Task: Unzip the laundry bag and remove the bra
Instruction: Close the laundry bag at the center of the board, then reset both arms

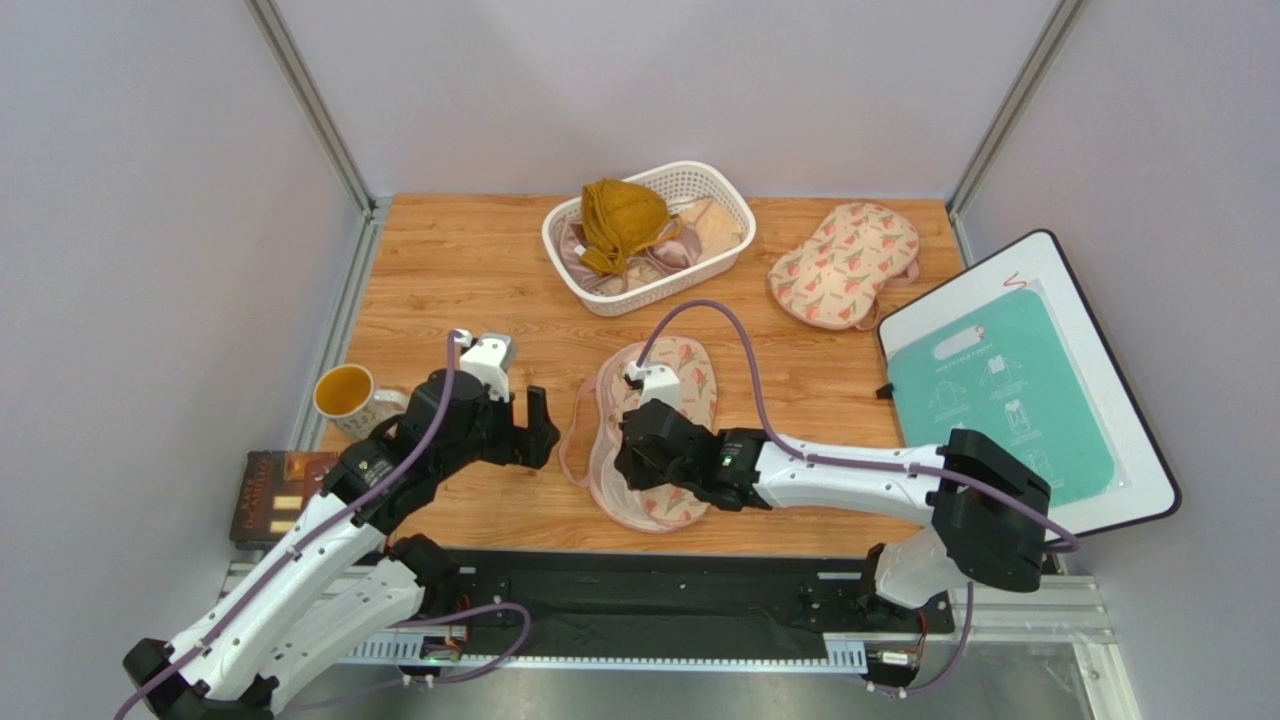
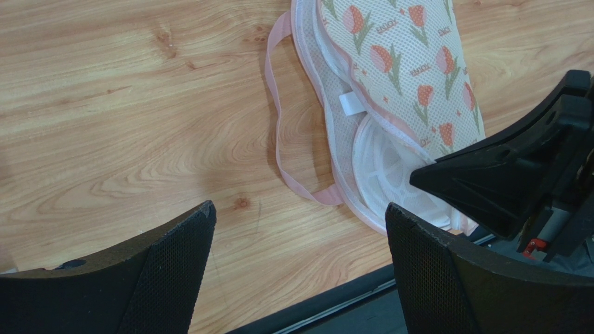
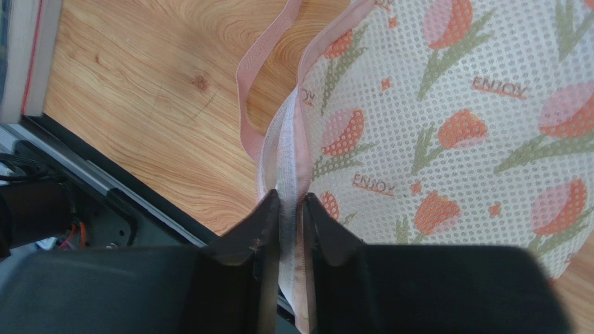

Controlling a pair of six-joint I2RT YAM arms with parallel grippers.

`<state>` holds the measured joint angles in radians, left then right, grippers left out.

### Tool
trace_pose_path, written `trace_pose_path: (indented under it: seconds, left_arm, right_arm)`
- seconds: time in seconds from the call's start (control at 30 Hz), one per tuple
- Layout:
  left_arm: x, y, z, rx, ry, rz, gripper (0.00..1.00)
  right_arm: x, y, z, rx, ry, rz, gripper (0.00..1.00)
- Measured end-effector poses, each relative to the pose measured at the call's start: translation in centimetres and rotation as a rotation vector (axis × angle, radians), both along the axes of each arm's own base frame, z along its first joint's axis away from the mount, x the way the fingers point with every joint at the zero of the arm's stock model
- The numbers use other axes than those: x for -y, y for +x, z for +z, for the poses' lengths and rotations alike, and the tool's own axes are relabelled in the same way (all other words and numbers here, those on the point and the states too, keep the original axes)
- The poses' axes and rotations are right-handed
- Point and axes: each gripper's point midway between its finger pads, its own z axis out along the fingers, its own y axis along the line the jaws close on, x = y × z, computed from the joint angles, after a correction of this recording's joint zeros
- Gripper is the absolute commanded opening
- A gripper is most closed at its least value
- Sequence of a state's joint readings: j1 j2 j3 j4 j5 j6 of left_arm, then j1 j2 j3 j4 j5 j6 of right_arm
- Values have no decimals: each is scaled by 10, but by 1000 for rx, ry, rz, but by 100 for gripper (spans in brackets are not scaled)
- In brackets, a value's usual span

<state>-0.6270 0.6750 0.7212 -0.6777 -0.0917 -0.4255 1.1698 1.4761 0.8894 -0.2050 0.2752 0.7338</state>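
Note:
The flowered laundry bag [image 1: 657, 435] lies flat at the table's near middle. Its top layer is lifted, and white mesh lining shows inside in the left wrist view [image 2: 404, 62]. My right gripper [image 1: 639, 450] is shut on the bag's near pink-and-white edging [image 3: 291, 202]. The printed mesh [image 3: 446, 125] spreads out beyond the fingers. My left gripper [image 1: 529, 428] is open and empty just left of the bag, high over bare wood [image 2: 300, 212]. The bag's pink strap loop [image 2: 279, 132] lies ahead of it. The mustard-yellow bra [image 1: 621, 222] lies on top in the white basket [image 1: 684, 278].
The basket at the back also holds a mauve bra [image 1: 579, 248] and a pale beige one [image 1: 718, 228]. A second flowered bag [image 1: 842, 263] lies back right. A white board with a teal mat [image 1: 1022, 383] is on the right. A mug [image 1: 349, 393] and a dark box [image 1: 278, 495] are on the left.

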Motion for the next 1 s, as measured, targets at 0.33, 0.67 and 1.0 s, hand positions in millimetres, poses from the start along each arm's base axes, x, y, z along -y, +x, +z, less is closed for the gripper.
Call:
trace_pose_path:
  seconds: [0.33,0.67,1.0]
  left_arm:
    - [0,0,0,0,-1,0,96]
    - [0,-2,6,21,-19,-3,96]
    - [-3,-3,12,39,-42,18,96]
  right_arm:
    - [-6,-4,11,12,-9,40,100]
    - [41,7,71,124,60,-55,100]
    - [162,33,68,173,23,-336,100]
